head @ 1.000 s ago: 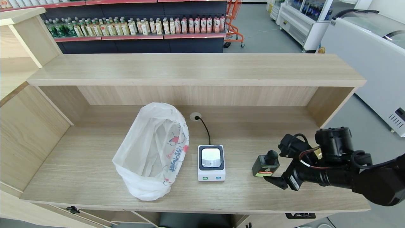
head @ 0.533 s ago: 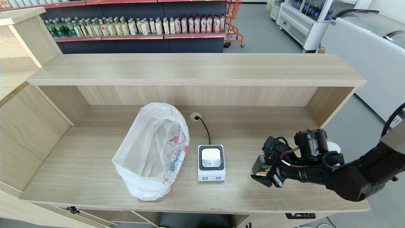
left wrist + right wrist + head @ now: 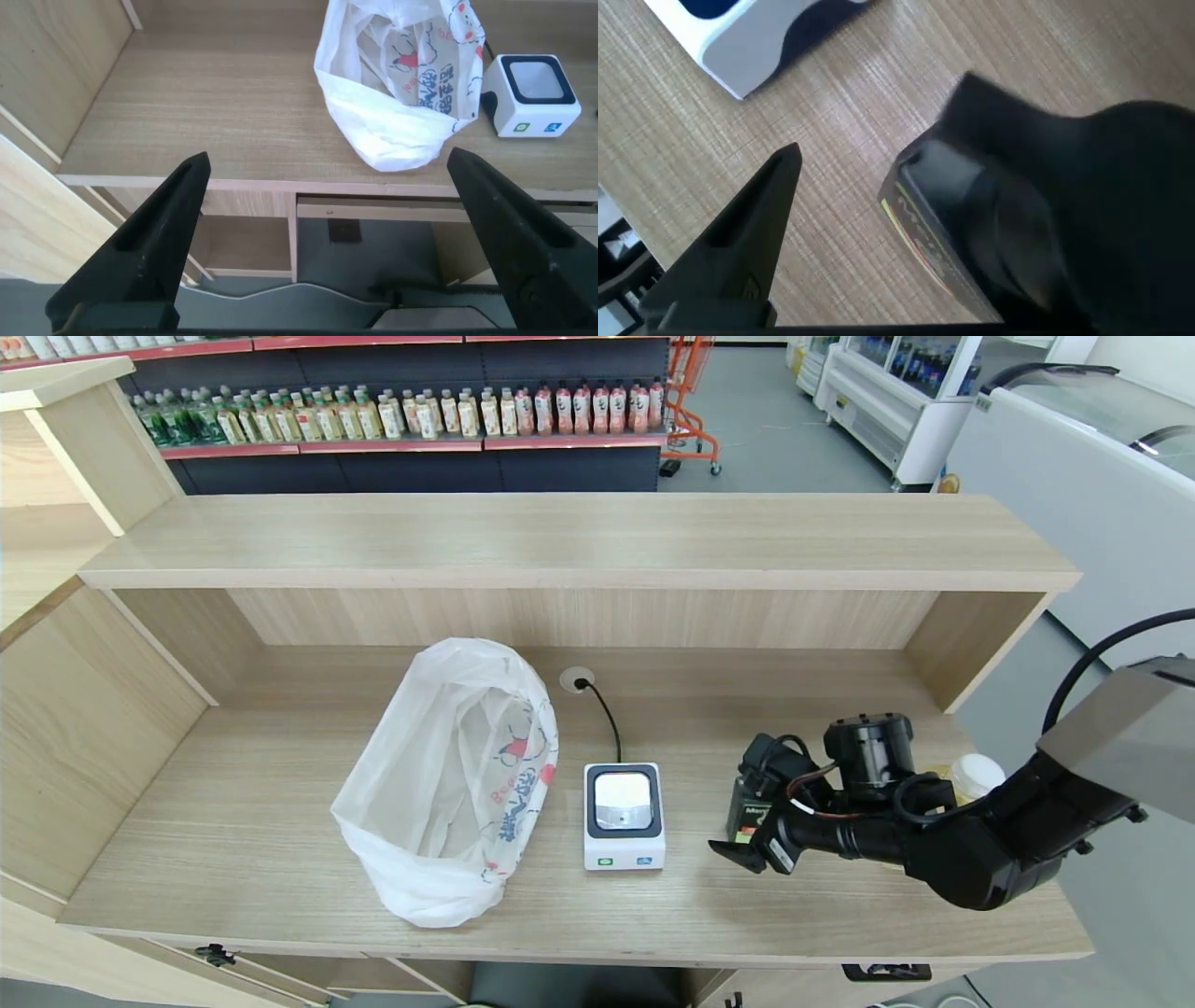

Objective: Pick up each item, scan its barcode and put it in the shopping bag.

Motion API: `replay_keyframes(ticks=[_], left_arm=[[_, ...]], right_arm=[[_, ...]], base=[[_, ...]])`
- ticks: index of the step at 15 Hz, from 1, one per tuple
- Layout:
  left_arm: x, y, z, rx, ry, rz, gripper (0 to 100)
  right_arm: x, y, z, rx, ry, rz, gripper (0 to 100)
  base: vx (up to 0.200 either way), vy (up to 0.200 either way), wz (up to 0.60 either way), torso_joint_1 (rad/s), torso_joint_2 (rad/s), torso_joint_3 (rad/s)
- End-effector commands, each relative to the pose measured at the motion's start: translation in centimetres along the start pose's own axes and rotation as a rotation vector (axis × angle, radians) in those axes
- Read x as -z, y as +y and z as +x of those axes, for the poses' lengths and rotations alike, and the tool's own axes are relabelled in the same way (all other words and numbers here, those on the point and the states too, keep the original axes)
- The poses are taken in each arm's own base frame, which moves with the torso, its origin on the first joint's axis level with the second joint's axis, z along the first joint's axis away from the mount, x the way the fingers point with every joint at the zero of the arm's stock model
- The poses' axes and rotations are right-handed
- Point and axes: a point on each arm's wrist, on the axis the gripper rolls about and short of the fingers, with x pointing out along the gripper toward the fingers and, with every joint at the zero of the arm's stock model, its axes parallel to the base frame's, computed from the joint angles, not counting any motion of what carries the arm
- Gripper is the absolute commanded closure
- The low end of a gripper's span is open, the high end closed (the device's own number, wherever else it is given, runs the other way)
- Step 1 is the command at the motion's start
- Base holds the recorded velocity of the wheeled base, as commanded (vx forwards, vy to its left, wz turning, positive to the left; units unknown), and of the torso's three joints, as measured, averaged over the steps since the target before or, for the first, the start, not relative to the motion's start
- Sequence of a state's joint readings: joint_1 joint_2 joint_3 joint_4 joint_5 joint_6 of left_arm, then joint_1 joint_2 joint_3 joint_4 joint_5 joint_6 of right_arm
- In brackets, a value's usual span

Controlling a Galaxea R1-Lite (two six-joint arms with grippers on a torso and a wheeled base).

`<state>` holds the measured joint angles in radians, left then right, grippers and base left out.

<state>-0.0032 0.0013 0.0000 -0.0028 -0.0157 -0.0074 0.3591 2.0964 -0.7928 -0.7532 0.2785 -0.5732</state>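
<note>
Right gripper [image 3: 738, 831] wide, the dark bottle [image 3: 938, 201] between its jaws, one finger [image 3: 738, 252] clear of it; bottle on the counter [image 3: 233, 821] at 3 o'clock of the scanner [image 3: 624, 814]; shopping bag [image 3: 448, 784] at the scanner's 9 o'clock; left gripper [image 3: 327, 243] wide, empty.

A small dark bottle [image 3: 745, 810] [image 3: 932, 213] with a green, red and yellow label stands on the tabletop [image 3: 233, 821] to the right of the scanner [image 3: 624, 817], partly hidden. The scanner is a white box, its dark-framed window facing up, with a black cable running back from it. To its left the shopping bag [image 3: 448, 784], thin white plastic with a red and blue print, sits slumped with its mouth open. A pale round-topped item [image 3: 977, 773] lies near the right end.
</note>
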Motion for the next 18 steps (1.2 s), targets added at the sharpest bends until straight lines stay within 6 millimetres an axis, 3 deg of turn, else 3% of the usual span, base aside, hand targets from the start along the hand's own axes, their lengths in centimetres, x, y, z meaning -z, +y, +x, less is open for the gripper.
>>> replay_keyframes(ticks=[1,3,4,13,15,18], left_arm=[[0.0,0.0,0.0,0.001,0.0,0.0,0],[0.0,0.0,0.0,-0.001,0.0,0.0,0],[0.0,0.0,0.0,0.001,0.0,0.0,0],[0.0,0.0,0.0,-0.001,0.0,0.0,0],[0.0,0.0,0.0,0.001,0.0,0.0,0],[0.0,0.0,0.0,0.001,0.0,0.0,0]], right_arm=[[-0.3,-0.1,0.3,-0.013,-0.022,0.005,0],[-0.6,-0.2,0.0,-0.067,-0.069,0.032,0],[-0.6,-0.3,0.0,-0.064,-0.071,0.031,100],[-0.3,0.1,-1.9,-0.059,-0.053,0.035,100],[-1.3,-0.1,-2.9,-0.04,-0.085,0.024,100],[-1.9,-0.4,-6.2,-0.002,-0.115,0.065,100]], base=[[0.0,0.0,0.0,0.0,0.0,0.0],[0.0,0.0,0.0,0.0,0.0,0.0],[0.0,0.0,0.0,0.0,0.0,0.0],[0.0,0.0,0.0,0.0,0.0,0.0],[0.0,0.0,0.0,0.0,0.0,0.0],[0.0,0.0,0.0,0.0,0.0,0.0]])
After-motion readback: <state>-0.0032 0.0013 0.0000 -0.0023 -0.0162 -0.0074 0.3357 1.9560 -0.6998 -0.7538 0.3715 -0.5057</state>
